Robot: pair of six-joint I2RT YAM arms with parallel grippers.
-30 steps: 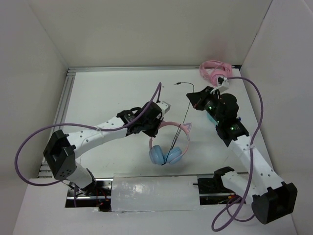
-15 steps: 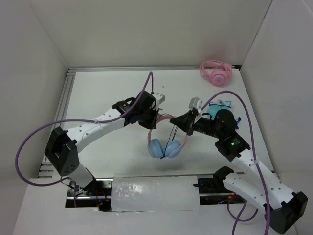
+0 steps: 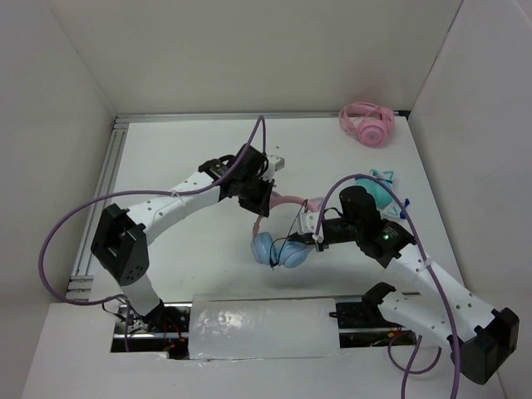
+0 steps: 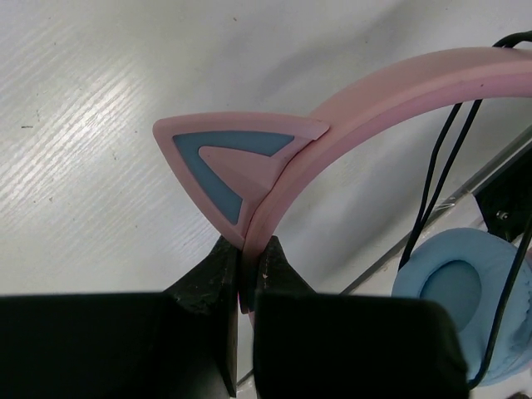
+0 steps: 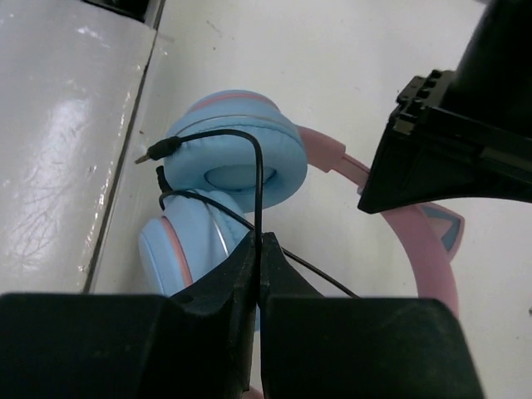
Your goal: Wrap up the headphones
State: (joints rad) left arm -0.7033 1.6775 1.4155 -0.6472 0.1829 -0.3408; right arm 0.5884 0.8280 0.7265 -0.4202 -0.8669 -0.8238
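Observation:
The headphones (image 3: 278, 249) have a pink cat-eared headband (image 4: 391, 91) and light blue ear cups (image 5: 233, 158). They are held up over the table's front middle. My left gripper (image 3: 263, 198) is shut on the headband just below one cat ear (image 4: 229, 162). My right gripper (image 3: 312, 235) is shut on the thin black cable (image 5: 258, 191), beside the ear cups. The cable loops over the upper cup and its plug end (image 5: 154, 151) sticks out to the left. Cable strands also hang across the headband in the left wrist view (image 4: 440, 166).
All-pink headphones (image 3: 366, 123) lie at the far right corner. Teal headphones (image 3: 378, 189) lie just behind my right arm. A clear plastic cover (image 3: 264, 326) spans the near edge between the arm bases. White walls enclose the table.
My right gripper has swung from the far right down to the ear cups, drawing the cable with it. My left gripper has shifted and turned the headband slightly toward the back.

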